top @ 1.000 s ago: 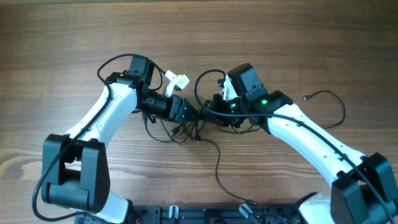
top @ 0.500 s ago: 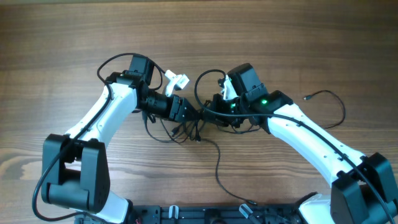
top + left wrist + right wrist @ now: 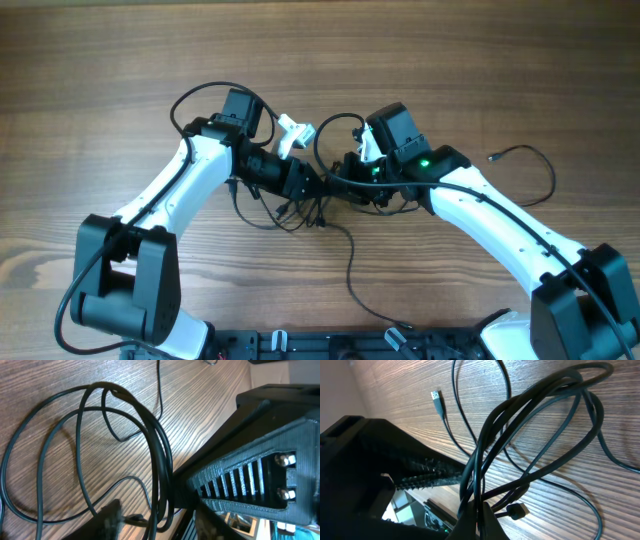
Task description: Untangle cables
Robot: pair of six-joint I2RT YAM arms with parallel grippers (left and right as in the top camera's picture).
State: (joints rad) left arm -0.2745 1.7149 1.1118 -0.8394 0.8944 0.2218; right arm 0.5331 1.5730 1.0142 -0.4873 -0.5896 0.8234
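Overhead, the two arms are meeting over the middle of the wooden worktop [image 3: 450, 60], and the cables [image 3: 305, 212] are lying there in a small black tangle. The right gripper [image 3: 336, 186] is clenching a bunch of the strands; in the right wrist view they are converging into its closed jaws. The left gripper [image 3: 308, 184] is sitting released, its fingers [image 3: 109, 519] standing apart with the bundle running between them. One strand is trailing from the tangle toward the near edge. Another is looping off to the right, ending in a small plug [image 3: 493, 157]. A silver-tipped plug [image 3: 436, 396] is lying flat on the wood in the right wrist view.
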